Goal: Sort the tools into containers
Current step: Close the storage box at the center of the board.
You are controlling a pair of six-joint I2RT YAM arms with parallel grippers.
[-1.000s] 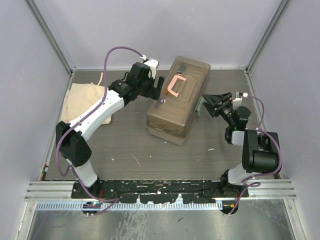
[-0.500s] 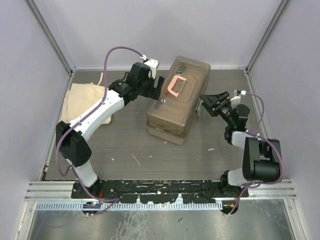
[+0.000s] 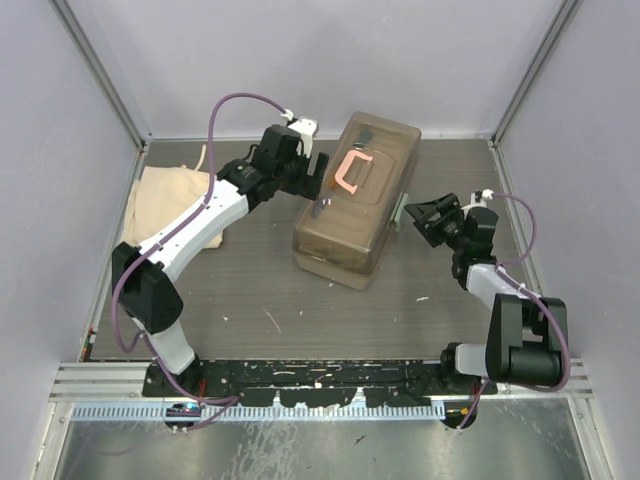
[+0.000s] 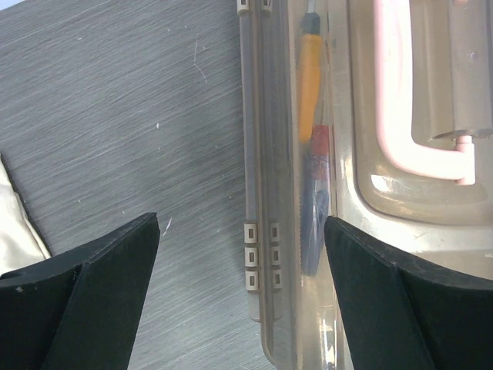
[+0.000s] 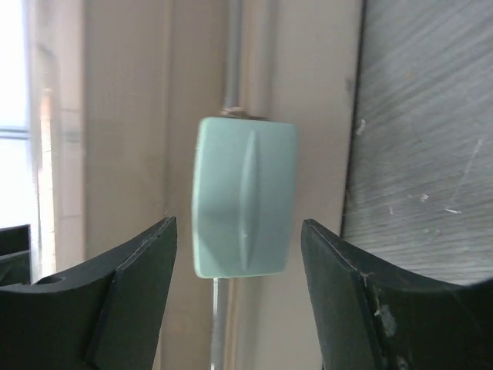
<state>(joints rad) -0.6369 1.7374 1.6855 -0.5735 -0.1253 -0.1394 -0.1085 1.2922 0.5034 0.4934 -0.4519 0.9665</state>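
A closed toolbox (image 3: 355, 200) of brown translucent plastic is seen set at an angle in the middle of the grey table (image 3: 260, 290), its salmon-pink handle (image 3: 350, 172) laid flat on the lid. Through the lid, an orange-handled screwdriver (image 4: 310, 89) and a blue-and-red handle (image 4: 316, 208) can be made out in the left wrist view. The left gripper (image 3: 318, 172) is held released at the box's left side, jaws spread wide with the box's edge between them. The right gripper (image 3: 408, 215) is parted around the pale green latch (image 5: 244, 196) on the box's right side, with a gap shown on either side. A beige cloth (image 3: 175, 205) is seen at the table's left edge.
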